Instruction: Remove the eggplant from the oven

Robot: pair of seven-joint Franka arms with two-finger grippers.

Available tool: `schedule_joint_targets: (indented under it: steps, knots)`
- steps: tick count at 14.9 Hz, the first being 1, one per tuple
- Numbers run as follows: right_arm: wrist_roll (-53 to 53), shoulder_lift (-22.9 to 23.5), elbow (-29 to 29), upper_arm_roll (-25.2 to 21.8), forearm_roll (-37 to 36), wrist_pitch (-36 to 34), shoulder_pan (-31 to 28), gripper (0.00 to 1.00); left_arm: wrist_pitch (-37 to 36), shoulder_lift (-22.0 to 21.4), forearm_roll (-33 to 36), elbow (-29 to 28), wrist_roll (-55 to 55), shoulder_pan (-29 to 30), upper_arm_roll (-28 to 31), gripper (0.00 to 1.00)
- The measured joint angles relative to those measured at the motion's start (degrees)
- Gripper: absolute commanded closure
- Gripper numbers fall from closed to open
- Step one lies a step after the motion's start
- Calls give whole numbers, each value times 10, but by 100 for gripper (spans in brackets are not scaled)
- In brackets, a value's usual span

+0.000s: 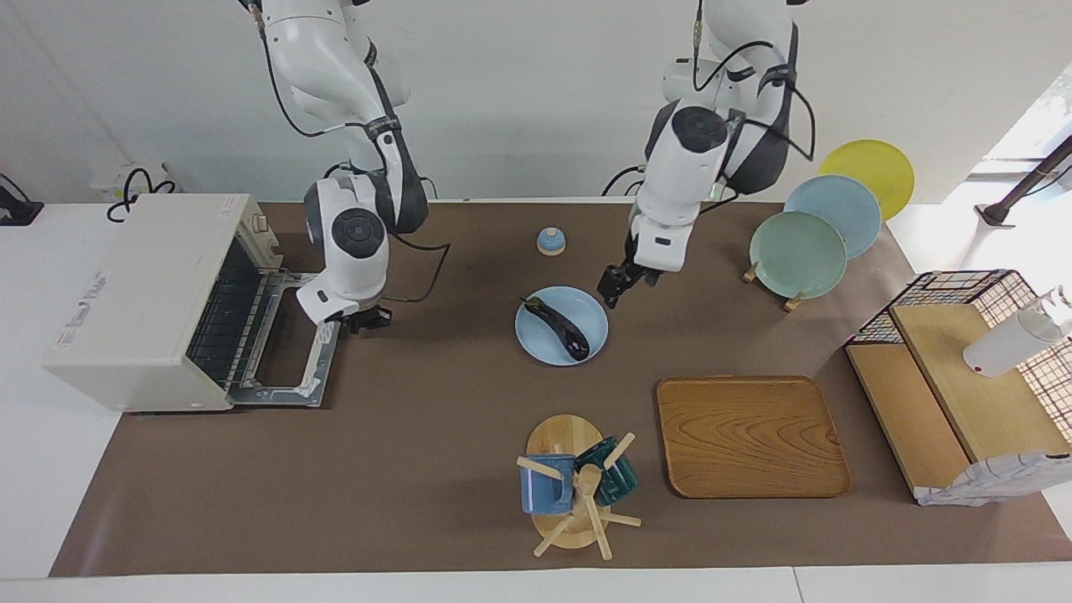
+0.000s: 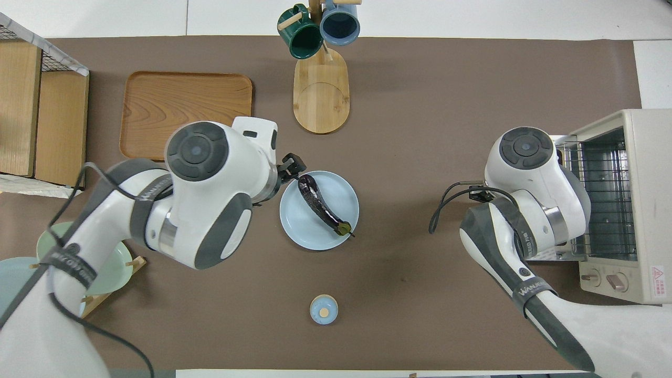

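The dark purple eggplant [image 1: 557, 327] [image 2: 320, 205] lies on a light blue plate [image 1: 536, 345] [image 2: 299, 227] in the middle of the table. At the right arm's end stands the cream oven [image 1: 138, 293] [image 2: 638, 157] with its door [image 1: 289, 347] folded down and its rack bare. My right gripper [image 1: 366, 319] is shut on nothing, low at the door's outer edge; the arm hides it in the overhead view. My left gripper [image 1: 615, 291] [image 2: 292, 166] hangs open beside the plate's rim, near the eggplant's rounded end.
A small blue bell [image 1: 550, 241] [image 2: 323, 308] sits nearer the robots than the plate. A mug tree [image 1: 578, 486] [image 2: 320, 84] and wooden tray [image 1: 751, 435] [image 2: 186, 100] lie farther out. A plate rack [image 1: 804, 243] and a wire shelf [image 1: 963, 394] stand at the left arm's end.
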Motion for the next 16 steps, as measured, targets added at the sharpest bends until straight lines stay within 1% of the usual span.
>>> schedule_joint_targets:
  steps: [2,5,7,10,11,12,13,14,15,16]
  knots:
    - [-1,-1,-9,0,0,14,-7,100,39,48,-1,9,-39,-16,1,0]
    - [-10,-1,-14,0,0,17,-11,100,50,112,-1,48,-72,-34,1,0]
    - [-11,-1,-14,0,0,17,-13,100,50,129,-2,58,-83,-41,2,0]
    - [-37,-1,-15,0,-12,17,-19,100,49,131,-2,55,-97,-53,1,9]
    - [-45,-1,-15,2,-16,18,-21,100,46,131,-2,53,-100,-57,1,13]
    - [-51,-1,-16,3,-19,18,-22,100,43,131,-2,53,-101,-60,2,24]
    - [-61,-1,-16,4,-22,18,-22,100,42,131,-2,53,-103,-62,2,43]
    - [-76,-2,-15,5,-22,17,-22,100,42,131,-2,53,-103,-62,2,67]
    - [-93,-3,-14,6,-22,14,-24,100,42,131,-2,53,-103,-62,2,93]
    - [-112,-6,-10,10,-19,7,-27,100,41,131,-2,53,-103,-62,3,100]
